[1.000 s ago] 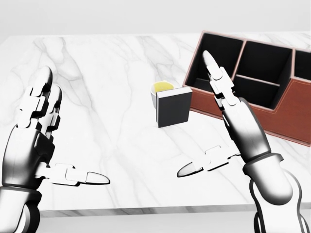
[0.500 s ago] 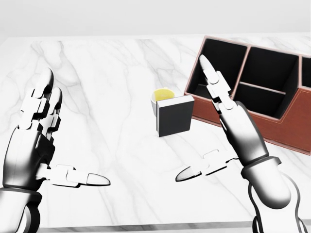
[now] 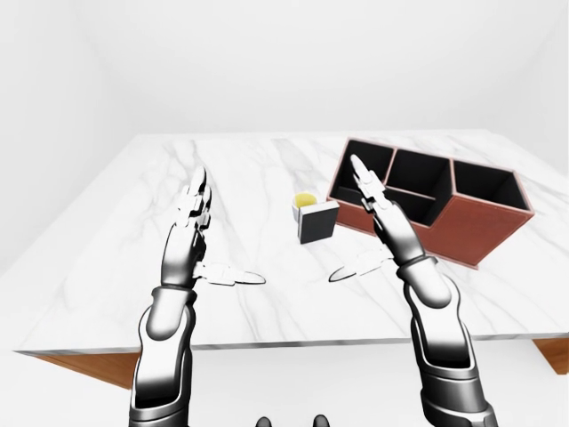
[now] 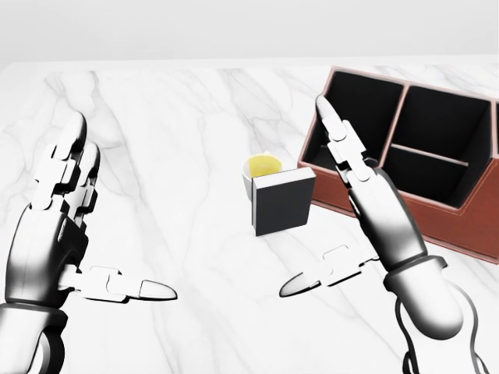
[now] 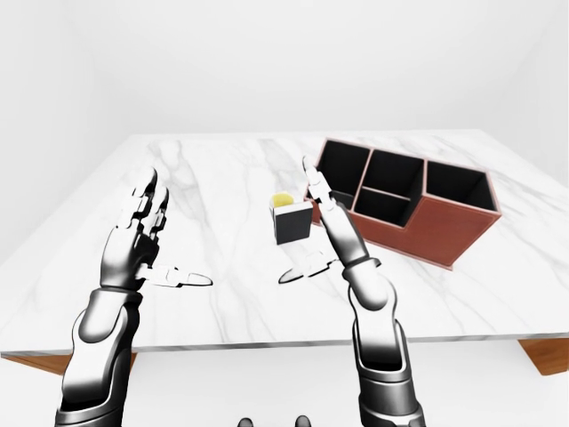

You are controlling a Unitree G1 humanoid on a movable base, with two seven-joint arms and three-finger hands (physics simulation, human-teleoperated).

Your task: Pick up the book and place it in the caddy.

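Book (image 4: 282, 201) stands upright on the bench (image 4: 171, 140), touching the yellow cup (image 4: 261, 168), just left of the caddy (image 4: 405, 148). Left hand (image 4: 66, 226) and right hand (image 4: 355, 210) released, empty.

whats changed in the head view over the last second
The whole picture slid downward a little: book, yellow cup and caddy together, so the camera moved, not the things. The right hand edged slightly left toward the book. Nothing was grasped. The left hand stayed put; both hands remain open.
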